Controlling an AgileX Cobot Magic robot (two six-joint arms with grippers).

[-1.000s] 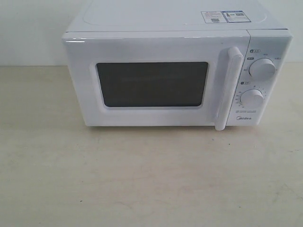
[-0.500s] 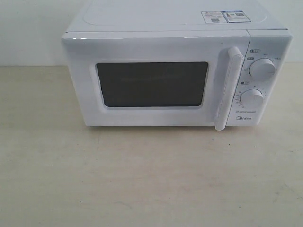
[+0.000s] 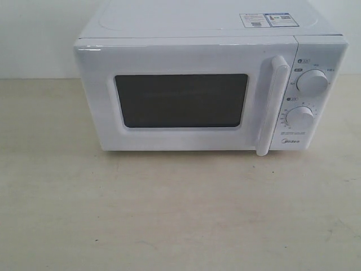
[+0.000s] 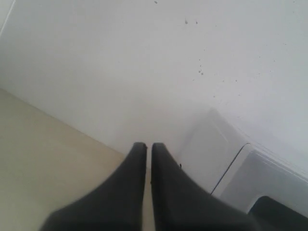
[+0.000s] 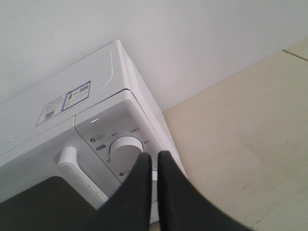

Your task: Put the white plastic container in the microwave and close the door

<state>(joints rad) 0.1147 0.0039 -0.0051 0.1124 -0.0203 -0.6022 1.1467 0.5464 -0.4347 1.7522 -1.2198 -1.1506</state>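
Observation:
The white microwave (image 3: 208,84) stands at the back of the table, and its door (image 3: 180,100) with the dark window is closed, the bar handle (image 3: 272,104) upright at its right. The white plastic container is out of view. No arm shows in the exterior view. My left gripper (image 4: 149,147) is shut and empty, held up well short of the microwave's (image 4: 250,173) left corner and the wall. My right gripper (image 5: 154,156) is shut and empty too, hovering in front of the dial panel (image 5: 126,147) and apart from the handle (image 5: 77,175).
The beige table (image 3: 180,214) spreads in front of the microwave and to both sides. A white wall (image 4: 144,57) runs close behind it. Two stickers (image 3: 265,20) lie on the microwave's top.

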